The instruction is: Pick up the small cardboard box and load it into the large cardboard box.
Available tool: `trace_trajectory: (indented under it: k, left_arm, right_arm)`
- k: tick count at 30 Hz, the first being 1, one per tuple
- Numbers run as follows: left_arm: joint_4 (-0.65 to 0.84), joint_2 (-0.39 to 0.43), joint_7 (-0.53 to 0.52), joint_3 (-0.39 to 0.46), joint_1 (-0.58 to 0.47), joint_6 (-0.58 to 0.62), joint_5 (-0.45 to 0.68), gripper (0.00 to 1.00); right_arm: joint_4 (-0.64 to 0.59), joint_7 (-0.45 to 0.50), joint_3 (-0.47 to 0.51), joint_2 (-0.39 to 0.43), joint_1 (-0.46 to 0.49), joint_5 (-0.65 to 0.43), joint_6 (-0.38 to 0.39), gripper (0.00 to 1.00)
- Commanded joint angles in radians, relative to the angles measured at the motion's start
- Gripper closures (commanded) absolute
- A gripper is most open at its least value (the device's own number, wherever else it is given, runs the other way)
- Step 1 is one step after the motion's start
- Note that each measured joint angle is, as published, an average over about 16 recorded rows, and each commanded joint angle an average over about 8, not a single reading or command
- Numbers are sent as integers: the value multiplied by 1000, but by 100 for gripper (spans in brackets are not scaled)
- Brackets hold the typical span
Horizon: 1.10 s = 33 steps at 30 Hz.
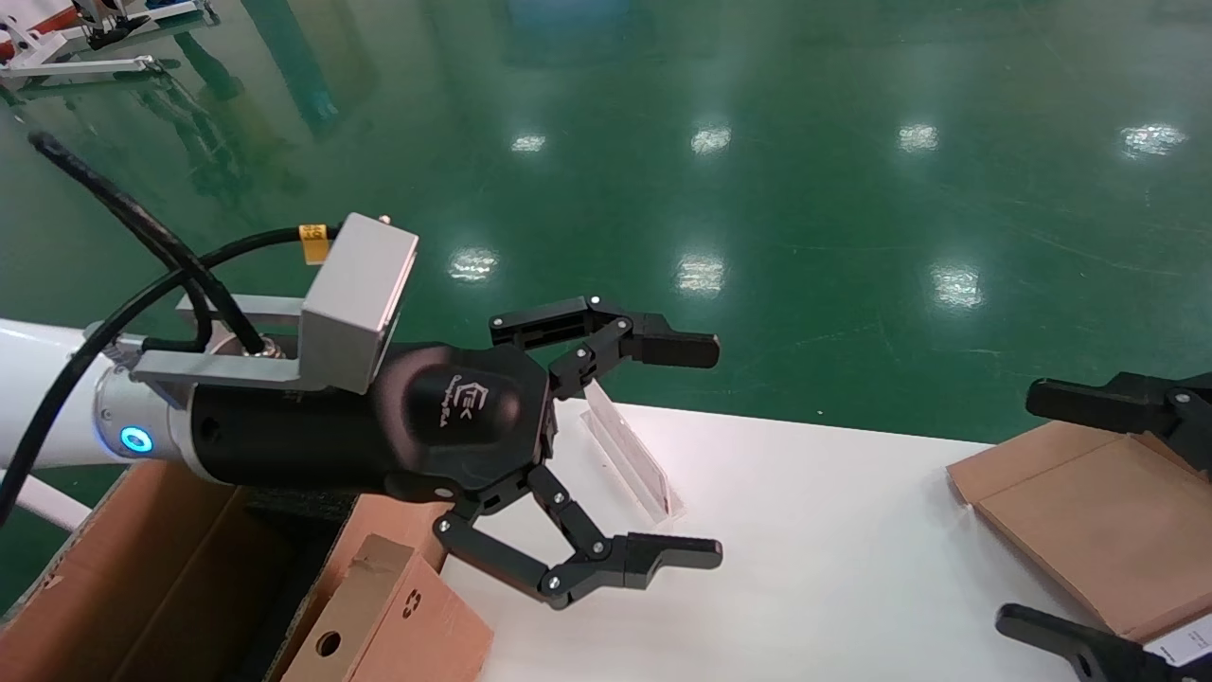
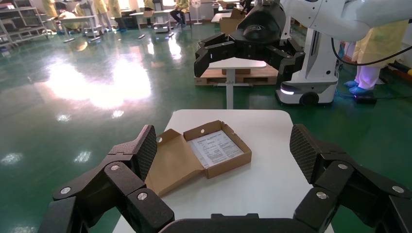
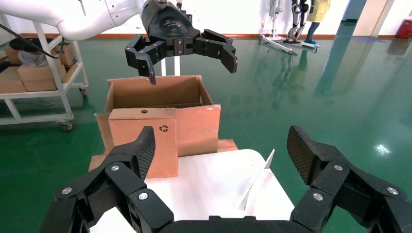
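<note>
Against the outer wall of the large cardboard box point(image 3: 160, 97), the small cardboard box point(image 3: 143, 141) was recorded standing upright at the white table point(image 1: 852, 568) edge, not yet loaded. Left gripper point(image 1: 653, 450) was held above it, jaws spread and empty; right gripper point(image 1: 1108, 516) likewise released, over the flat labelled box point(image 2: 204, 153). Grasp and loading were judged outstanding.
</note>
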Motion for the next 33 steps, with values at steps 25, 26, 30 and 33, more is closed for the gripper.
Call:
trace_trajectory:
  k: [25, 26, 30, 33]
  left_arm:
    - [2, -1, -3, 3, 1, -3, 3, 0]
    - [2, -3, -5, 5, 1, -4, 5, 0]
    - [5, -14, -20, 27, -8, -16, 27, 0]
    - [1, -28, -44, 57, -29, -27, 60, 0]
  right_arm:
    - [0, 0, 0, 0, 0, 0, 0, 0]
    - [0, 0, 0, 0, 0, 0, 0, 0]
    - [0, 0, 0, 0, 0, 0, 0, 0]
    - [0, 0, 0, 0, 0, 0, 0, 0]
